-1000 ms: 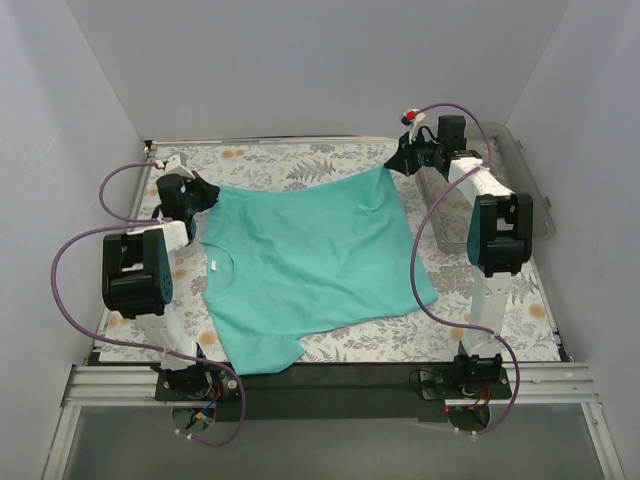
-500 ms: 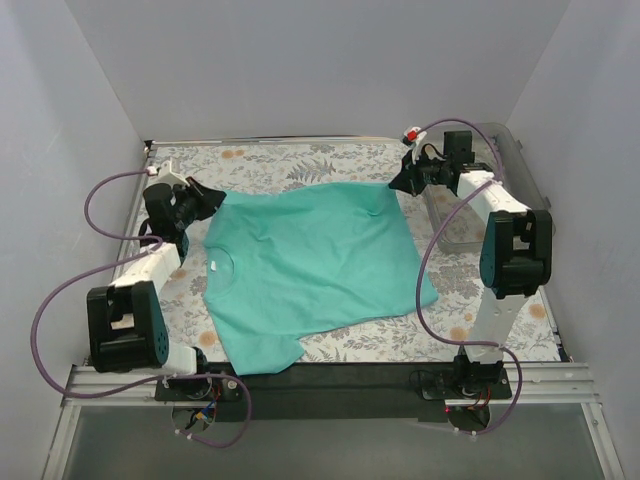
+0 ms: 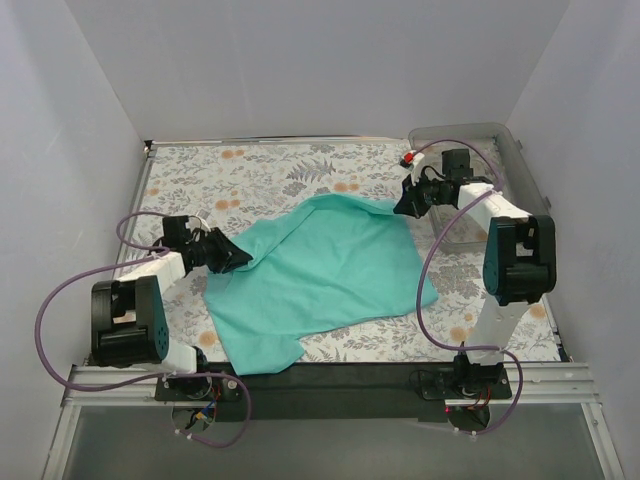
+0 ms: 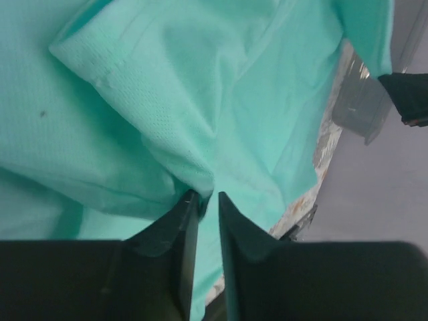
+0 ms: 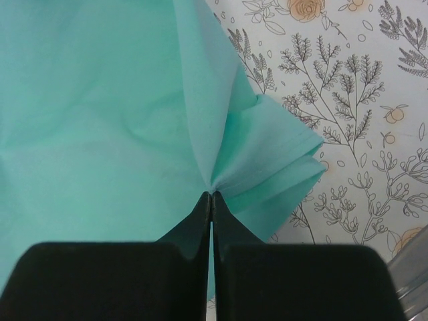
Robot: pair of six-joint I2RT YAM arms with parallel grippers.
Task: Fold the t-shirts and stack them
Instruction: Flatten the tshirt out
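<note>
Floral-patterned table (image 3: 300,170): the work surface and the landmark for every entry below.

T-shirt (image 3: 330,270): teal and plain. It lies across the middle of the table with its left end doubled over towards the table's near edge, its far right corner held up off the table and one sleeve at the near edge.

Clear bin (image 3: 470,128): sits at the table's far right corner.

Right gripper (image 5: 211,194): over the table's far right part, fingers pressed together on a bunched corner of the t-shirt.

Left gripper (image 4: 204,195): low over the table's left side. Its fingers are a slit apart with cloth gathered into the slit, and a firm hold cannot be told.

Step, as judged: the first lengthwise fold, half made.

Next move calls for bringing the right corner towards the table's near edge, then laying edge on edge and releasing low.
</note>
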